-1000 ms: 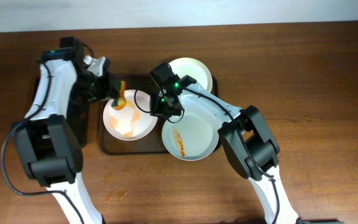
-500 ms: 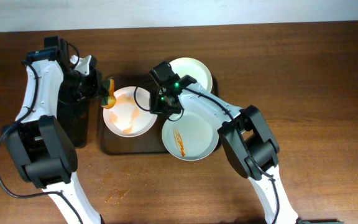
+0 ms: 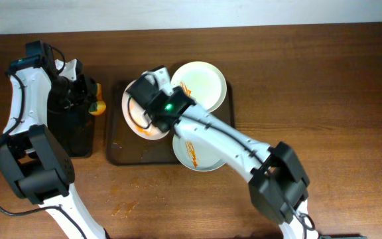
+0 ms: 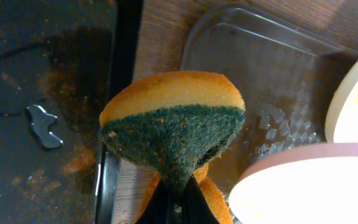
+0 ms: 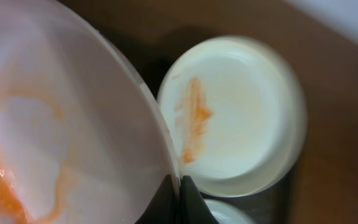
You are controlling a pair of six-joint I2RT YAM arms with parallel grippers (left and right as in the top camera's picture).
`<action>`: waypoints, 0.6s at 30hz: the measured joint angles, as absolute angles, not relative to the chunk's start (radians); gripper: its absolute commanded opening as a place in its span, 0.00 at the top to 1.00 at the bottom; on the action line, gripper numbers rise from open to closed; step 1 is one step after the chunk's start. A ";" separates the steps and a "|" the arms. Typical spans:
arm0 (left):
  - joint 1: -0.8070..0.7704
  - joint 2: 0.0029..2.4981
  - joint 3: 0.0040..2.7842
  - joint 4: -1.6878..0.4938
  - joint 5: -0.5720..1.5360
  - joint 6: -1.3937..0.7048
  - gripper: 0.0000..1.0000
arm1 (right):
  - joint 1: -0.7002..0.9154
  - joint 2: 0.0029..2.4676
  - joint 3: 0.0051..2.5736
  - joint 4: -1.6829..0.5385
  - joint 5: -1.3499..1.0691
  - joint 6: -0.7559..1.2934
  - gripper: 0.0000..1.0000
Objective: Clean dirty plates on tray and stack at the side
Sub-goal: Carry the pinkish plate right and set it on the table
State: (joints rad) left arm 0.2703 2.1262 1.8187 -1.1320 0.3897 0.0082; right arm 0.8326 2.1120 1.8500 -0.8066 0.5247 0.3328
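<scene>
My right gripper [image 3: 152,93] [image 5: 179,186] is shut on the rim of a sauce-streaked white plate [image 3: 138,114] [image 5: 55,143] and holds it tilted above the left part of the brown tray [image 3: 119,149]. A second streaked plate [image 3: 204,81] [image 5: 235,112] lies at the tray's back right. A third [image 3: 204,151] lies at the front right under my right arm. My left gripper [image 3: 88,99] [image 4: 179,190] is shut on a yellow-and-green sponge [image 3: 97,105] [image 4: 173,118], between the black tray and the brown tray [image 4: 260,68], left of the held plate [image 4: 309,186].
A smaller black tray [image 3: 75,136] [image 4: 42,93] with liquid and sauce specks stands left of the brown tray. An orange sauce smear [image 3: 125,209] marks the table in front. The brown tray's floor is smeared.
My right gripper has lifted the left plate and carried it up. My left gripper has drawn the sponge left, off the plate, to the black tray's edge.
</scene>
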 measured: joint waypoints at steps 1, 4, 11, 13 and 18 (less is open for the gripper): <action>0.274 2.126 1.819 -1.130 0.384 0.008 0.99 | 0.871 2.112 1.850 -0.804 0.636 0.307 0.96; 0.274 2.126 1.819 -1.129 0.371 0.008 0.99 | 0.936 2.112 1.850 -0.752 0.849 0.246 0.96; 0.274 2.126 1.819 -1.129 0.358 0.008 0.99 | 1.008 2.112 1.850 -0.721 1.196 0.184 0.96; 0.274 2.126 1.819 -1.129 0.358 0.008 0.99 | 1.037 2.112 1.850 -0.673 1.264 0.157 0.96; 0.274 2.126 1.819 -1.128 0.358 0.008 0.99 | 1.076 2.112 1.850 -0.576 1.303 0.068 0.96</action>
State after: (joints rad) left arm 0.2745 2.1262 1.8187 -1.1282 0.3580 0.0082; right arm 1.0756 2.1120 1.8496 -0.5762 1.3025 0.0685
